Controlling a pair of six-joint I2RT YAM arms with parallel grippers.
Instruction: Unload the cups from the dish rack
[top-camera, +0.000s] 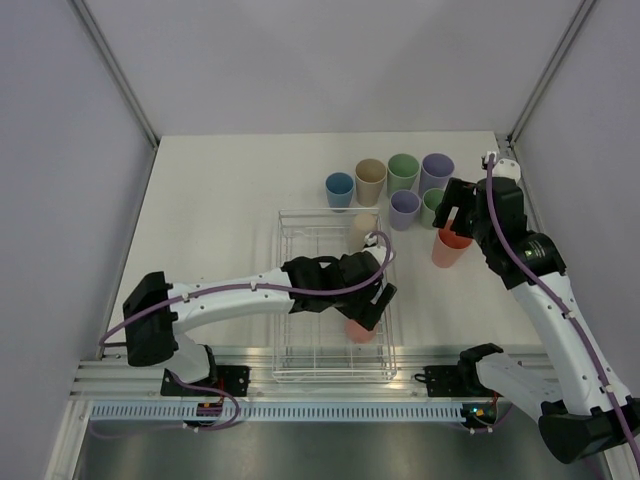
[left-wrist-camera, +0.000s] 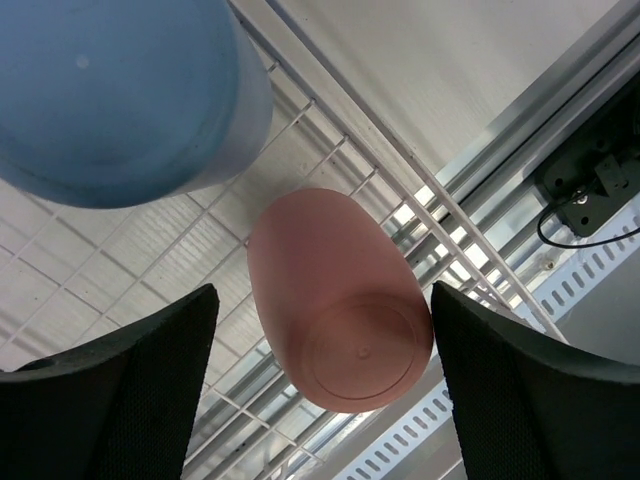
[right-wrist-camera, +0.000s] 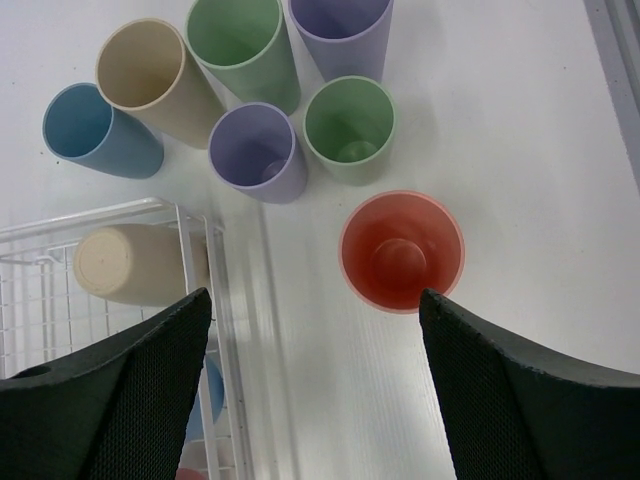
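One pink cup (left-wrist-camera: 340, 310) sits base-up between the left gripper's (left-wrist-camera: 322, 300) open jaws, axis eleven-to-five o'clock. Right gripper (right-wrist-camera: 312, 297) open too.

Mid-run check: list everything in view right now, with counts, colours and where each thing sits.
cups on table: seven, upright; blue, beige, two green, two purple, coral cup; around the rack's far right corner.
cups in rack: three, bases up; beige at the far right corner, blue and pink cup nearer the arms.
dish rack: one, white, mid-table.
table: one, white.
left gripper: open, jaws either side of the pink cup.
right gripper: open, above the coral cup.
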